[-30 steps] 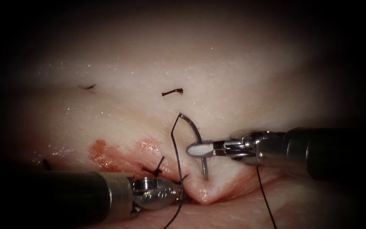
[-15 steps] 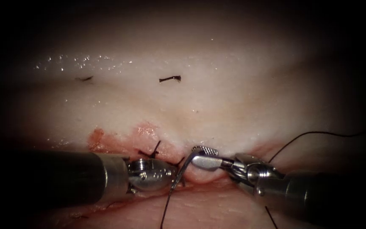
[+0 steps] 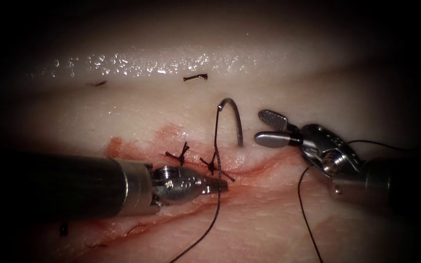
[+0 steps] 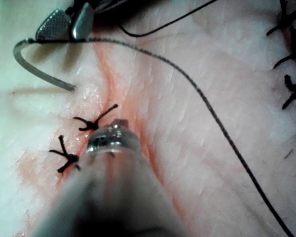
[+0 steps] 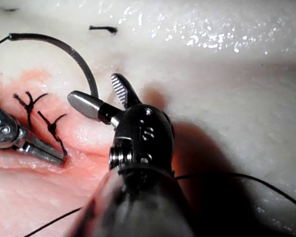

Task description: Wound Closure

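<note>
The curved needle (image 3: 235, 114) stands arched over the tissue (image 3: 317, 87), one end sunk in just above the cut (image 3: 259, 164) and right of the two knots. Neither tool holds it. Black thread (image 3: 217, 146) hangs from its free end and crosses the cut toward the front. My right tool (image 3: 263, 127) is open just right of the needle, with nothing between its jaws; it also appears in the right wrist view (image 5: 94, 90) and the left wrist view (image 4: 68, 23). My left tool (image 3: 220, 185) lies shut at the cut below the knots, its tip beside the thread; I see nothing gripped.
Two tied stitches (image 3: 182, 155) (image 3: 214, 164) sit on the cut, with red fluid (image 3: 166, 134) around them. Short cut ends of thread (image 3: 195, 77) lie on the far tissue. A second strand of thread (image 3: 304, 209) runs under the right tool.
The right tool, shut on the needle a second ago, has opened and let it go. The needle now stands alone with one end in the tissue.
</note>
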`<state>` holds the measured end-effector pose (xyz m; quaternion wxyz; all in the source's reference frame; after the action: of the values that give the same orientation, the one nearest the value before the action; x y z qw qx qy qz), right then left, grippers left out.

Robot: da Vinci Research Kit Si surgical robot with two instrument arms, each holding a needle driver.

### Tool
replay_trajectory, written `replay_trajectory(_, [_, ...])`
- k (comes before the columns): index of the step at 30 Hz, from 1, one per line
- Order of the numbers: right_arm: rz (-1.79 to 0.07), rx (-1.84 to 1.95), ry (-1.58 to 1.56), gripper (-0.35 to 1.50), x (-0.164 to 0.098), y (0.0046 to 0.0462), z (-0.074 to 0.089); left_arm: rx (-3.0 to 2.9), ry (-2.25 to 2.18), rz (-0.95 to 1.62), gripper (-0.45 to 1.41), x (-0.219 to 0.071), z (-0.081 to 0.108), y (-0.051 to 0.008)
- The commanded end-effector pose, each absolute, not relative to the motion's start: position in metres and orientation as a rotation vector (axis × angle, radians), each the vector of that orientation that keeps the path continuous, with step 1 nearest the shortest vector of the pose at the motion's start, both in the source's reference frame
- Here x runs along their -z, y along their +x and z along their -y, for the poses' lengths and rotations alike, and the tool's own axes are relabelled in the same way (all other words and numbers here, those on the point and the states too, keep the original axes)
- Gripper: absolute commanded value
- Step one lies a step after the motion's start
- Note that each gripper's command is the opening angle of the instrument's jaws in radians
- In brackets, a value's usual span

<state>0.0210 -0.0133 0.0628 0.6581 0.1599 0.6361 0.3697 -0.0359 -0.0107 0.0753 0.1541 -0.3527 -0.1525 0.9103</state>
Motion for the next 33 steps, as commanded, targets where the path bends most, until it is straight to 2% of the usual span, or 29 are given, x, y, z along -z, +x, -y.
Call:
replay_trajectory(1, [-1.442, -0.801, 0.327, 1.47, -0.0629, 0.0218, 0.0127, -2.609, -1.012, 0.436, -0.19, -0.076, 0.0108, -0.0365])
replay_trajectory(9, [-1.33, -0.669, 0.267, 1.47, -0.0618, 0.0234, 0.0121, -2.61, -1.011, 0.435, -0.19, -0.076, 0.0109, -0.0366])
replay_trajectory(17, [-1.179, -0.546, 0.261, 1.38, -0.0615, 0.0258, 0.0105, -2.61, -1.011, 0.435, -0.19, -0.076, 0.0109, -0.0365])
replay_trajectory(28, [-0.988, -0.419, 0.263, 1.4, -0.0626, 0.0277, 0.0084, -2.61, -1.012, 0.435, -0.19, -0.076, 0.0109, -0.0365])
replay_trajectory(32, [-0.985, -0.399, 0.299, 1.4, -0.0625, 0.0288, 0.0085, -2.61, -1.012, 0.435, -0.19, -0.076, 0.0109, -0.0365])
replay_trajectory(33, [-0.989, -0.391, 0.305, 1.35, -0.0624, 0.0292, 0.0085, -2.61, -1.012, 0.435, -0.19, -0.076, 0.0109, -0.0365])
